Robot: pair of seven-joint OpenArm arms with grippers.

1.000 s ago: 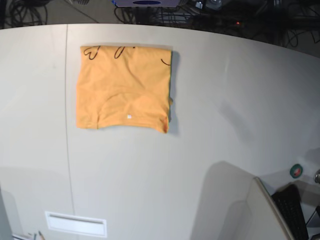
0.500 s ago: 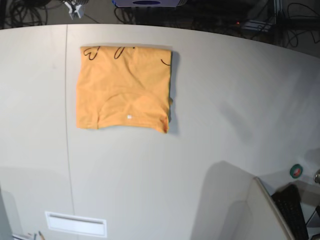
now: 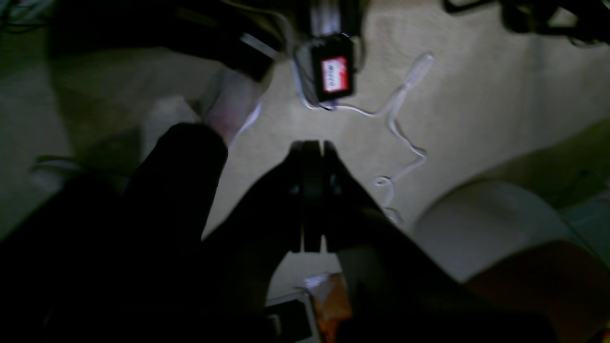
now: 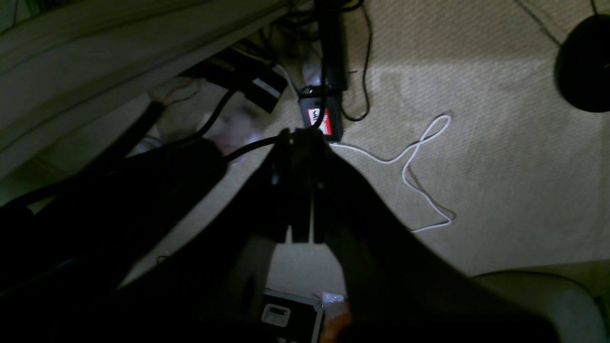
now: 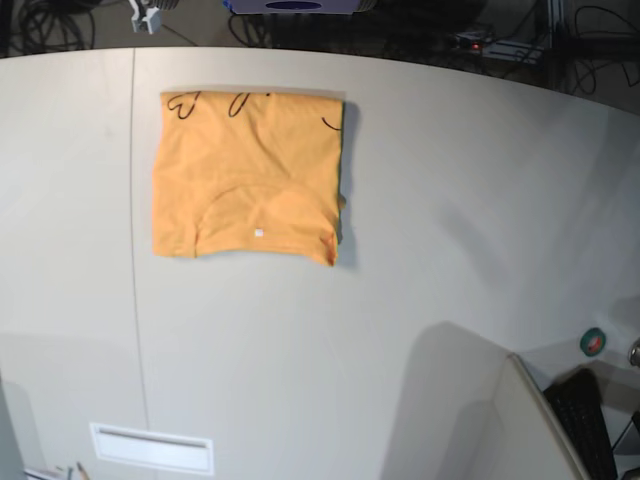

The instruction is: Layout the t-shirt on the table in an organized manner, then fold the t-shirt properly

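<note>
The orange-yellow t-shirt (image 5: 247, 176) lies folded into a neat rectangle on the far left part of the off-white table (image 5: 420, 250), with black scribble marks along its far edge and a small white tag near its near edge. Only a small part of an arm shows in the base view, at the top left. My left gripper (image 3: 312, 147) is shut and empty, hanging over carpeted floor off the table. My right gripper (image 4: 300, 136) is also shut and empty over the floor. The shirt does not show in either wrist view.
A thin dark seam (image 5: 134, 250) runs down the table's left side. A white slot plate (image 5: 152, 447) sits at the near edge. A green tape roll (image 5: 592, 342) and a keyboard (image 5: 585, 420) lie at the near right. Cables and a power brick (image 4: 320, 119) lie on the floor.
The shirt has not moved. Beyond the table's far edge, a small white gripper part showed up at top left and the clutter shifted slightly.
</note>
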